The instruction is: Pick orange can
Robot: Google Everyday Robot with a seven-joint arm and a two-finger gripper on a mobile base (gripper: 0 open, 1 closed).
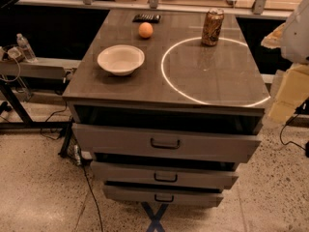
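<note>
Barely started: orange can (212, 27) sits untouched far right on the desk (145, 88); end effector (289, 88) hangs at right edge, can't tell its grip.

Orange can (212, 27): tall cylindrical drink can with an orange-brown and gold mottled print and a silver top rim. It stands upright and looks undented. It sits at the far right of the grey cabinet top (145, 88), close to the far edge, with its base on the far arc of the white ring (163, 76) marked on the surface. The glossy top shows a faint reflection just in front of it. Nothing touches it and it stands well apart from the other items. Gripper: at the right edge of the view, can't tell its grip.
</note>
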